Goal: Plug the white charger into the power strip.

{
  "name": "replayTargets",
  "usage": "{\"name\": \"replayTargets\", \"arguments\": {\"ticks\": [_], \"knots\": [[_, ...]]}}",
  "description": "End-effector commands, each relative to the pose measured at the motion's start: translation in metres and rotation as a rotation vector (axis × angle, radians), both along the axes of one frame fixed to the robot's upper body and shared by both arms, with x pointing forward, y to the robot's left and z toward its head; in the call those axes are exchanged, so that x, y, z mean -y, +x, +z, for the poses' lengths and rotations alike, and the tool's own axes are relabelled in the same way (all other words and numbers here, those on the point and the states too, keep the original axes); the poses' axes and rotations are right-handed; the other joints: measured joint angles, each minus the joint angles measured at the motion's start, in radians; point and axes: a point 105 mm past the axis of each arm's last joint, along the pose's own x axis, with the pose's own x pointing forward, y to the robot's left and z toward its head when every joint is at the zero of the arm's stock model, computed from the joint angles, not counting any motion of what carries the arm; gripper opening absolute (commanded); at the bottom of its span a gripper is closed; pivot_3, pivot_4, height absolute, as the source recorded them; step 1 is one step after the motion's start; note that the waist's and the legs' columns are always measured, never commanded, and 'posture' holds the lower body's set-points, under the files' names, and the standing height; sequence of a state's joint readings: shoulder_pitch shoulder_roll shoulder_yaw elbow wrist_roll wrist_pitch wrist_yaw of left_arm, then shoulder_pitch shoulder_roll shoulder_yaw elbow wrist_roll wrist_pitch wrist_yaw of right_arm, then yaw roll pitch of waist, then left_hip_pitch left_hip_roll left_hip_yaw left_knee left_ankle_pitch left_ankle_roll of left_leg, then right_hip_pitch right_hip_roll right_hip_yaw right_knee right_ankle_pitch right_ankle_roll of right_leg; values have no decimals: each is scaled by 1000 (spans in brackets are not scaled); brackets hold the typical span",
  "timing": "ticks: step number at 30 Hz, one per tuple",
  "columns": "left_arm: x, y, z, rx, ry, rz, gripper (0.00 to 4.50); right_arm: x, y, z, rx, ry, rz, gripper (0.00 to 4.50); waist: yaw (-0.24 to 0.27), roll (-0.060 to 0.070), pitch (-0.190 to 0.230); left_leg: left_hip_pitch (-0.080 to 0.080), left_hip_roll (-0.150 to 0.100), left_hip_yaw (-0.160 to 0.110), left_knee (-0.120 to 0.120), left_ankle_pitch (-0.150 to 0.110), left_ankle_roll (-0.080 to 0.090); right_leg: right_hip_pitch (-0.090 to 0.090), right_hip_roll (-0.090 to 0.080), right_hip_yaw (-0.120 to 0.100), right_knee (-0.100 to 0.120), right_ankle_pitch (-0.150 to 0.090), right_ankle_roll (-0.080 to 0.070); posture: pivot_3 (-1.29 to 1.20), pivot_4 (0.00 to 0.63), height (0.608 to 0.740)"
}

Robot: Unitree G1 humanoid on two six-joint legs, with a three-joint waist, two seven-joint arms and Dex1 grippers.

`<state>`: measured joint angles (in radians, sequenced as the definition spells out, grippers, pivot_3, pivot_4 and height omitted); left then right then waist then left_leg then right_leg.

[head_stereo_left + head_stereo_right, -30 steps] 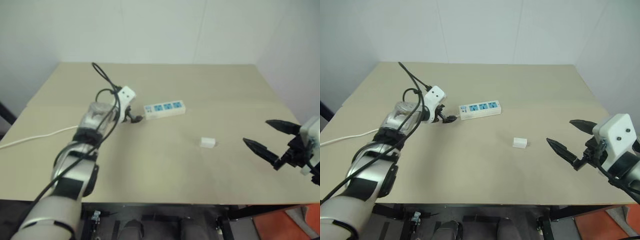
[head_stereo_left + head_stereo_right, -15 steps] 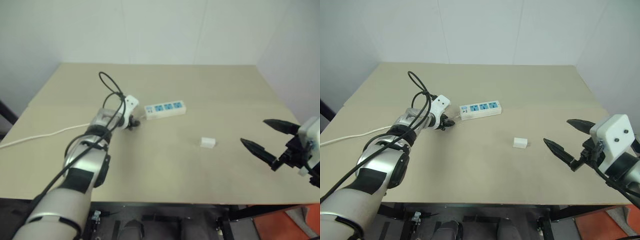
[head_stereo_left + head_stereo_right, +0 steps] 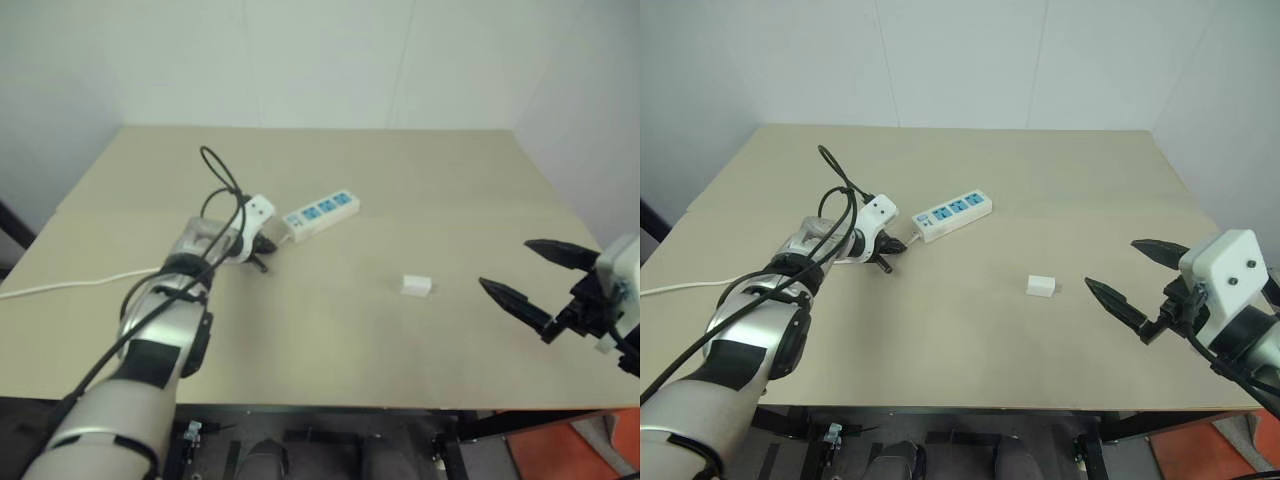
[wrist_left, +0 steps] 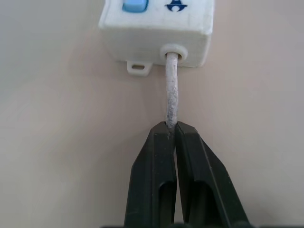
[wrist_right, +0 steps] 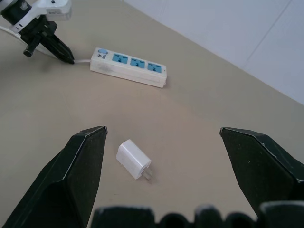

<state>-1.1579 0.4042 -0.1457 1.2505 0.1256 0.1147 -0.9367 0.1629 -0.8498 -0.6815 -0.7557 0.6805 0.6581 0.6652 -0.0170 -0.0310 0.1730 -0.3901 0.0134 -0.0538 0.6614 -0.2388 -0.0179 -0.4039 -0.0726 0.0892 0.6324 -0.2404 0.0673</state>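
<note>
1. Now the left pincer (image 4: 172, 130) is clamped on the thin cord (image 4: 171, 85) just beside the power strip (image 3: 320, 212): pull gently, low along the surface (image 3: 330, 330).
2. White charger (image 3: 1041, 286) lies loose mid-surface, prongs showing.
3. Right pincer (image 3: 1122, 275) hovers wide near it; approach square.

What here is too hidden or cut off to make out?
- Power strip: left wrist view's edge cuts off its sockets.
- Cord: vanishes between the left gripper jaws.
- White charger: its underside is hidden.
- Right gripper: finger bases cut off.
</note>
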Motion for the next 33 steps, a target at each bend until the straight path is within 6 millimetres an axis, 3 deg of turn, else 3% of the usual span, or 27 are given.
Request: {"name": "replayTargets", "arguments": {"ticks": [1, 5, 11, 15, 19, 26, 30, 33], "knots": [[17, -22, 17, 65, -108, -289, 19, 0, -4, 7, 35, -25, -11, 4500, 0, 0, 0, 0, 0, 0, 0, 0, 0, 0, 0, 0, 0, 0, 0, 0, 150, 740], [17, -54, 18, 105, -161, -478, 19, -3, -4, 6, 26, -19, -1, 4500, 3, 0, 0, 0, 0, 0, 0, 0, 0, 0, 0, 0, 0, 0, -1, 0, 150, 740], [-2, -103, -1, 71, -88, -538, 19, -6, -3, 3, 22, -14, 9, 4500, 2, 1, 0, 0, 1, 0, 0, 0, 0, 0, -1, 0, 1, 1, -1, 0, 150, 740], [-18, -108, -13, 57, -9, -435, 19, -6, -2, 2, 19, -13, 13, 4500, 1, 1, 0, 2, 1, 0, 0, 0, 0, 1, -1, 0, 1, 1, -1, 0, 150, 740], [-30, -95, -21, 89, 71, -307, 1023, -7, -1, 3, 19, -16, 19, 4500, 3, 1, -1, 3, 1, 0, 0, 1, 1, 2, 0, 0, 1, 1, -1, 0, 150, 740], [-33, -103, -19, 73, 38, -330, 3167, -7, -2, 3, 15, -18, 20, 4500, -1, 1, -1, 2, 1, 0, 0, 1, 1, 1, 0, 0, 0, 1, -1, 0, 150, 740], [-29, -103, -7, 116, -36, -348, 4416, -8, -3, 1, 9, -16, 22, 4500, 0, 1, -1, 2, 1, 0, 0, 1, 1, 1, 0, 0, 1, 1, -1, 0, 150, 740], [-19, -105, 6, 149, -124, -403, 4468, -8, -3, 1, 9, -18, 13, 4500, 0, 1, -1, 2, 1, 0, 0, 1, 1, 1, -1, 0, 0, 1, -1, 0, 150, 740]]}}
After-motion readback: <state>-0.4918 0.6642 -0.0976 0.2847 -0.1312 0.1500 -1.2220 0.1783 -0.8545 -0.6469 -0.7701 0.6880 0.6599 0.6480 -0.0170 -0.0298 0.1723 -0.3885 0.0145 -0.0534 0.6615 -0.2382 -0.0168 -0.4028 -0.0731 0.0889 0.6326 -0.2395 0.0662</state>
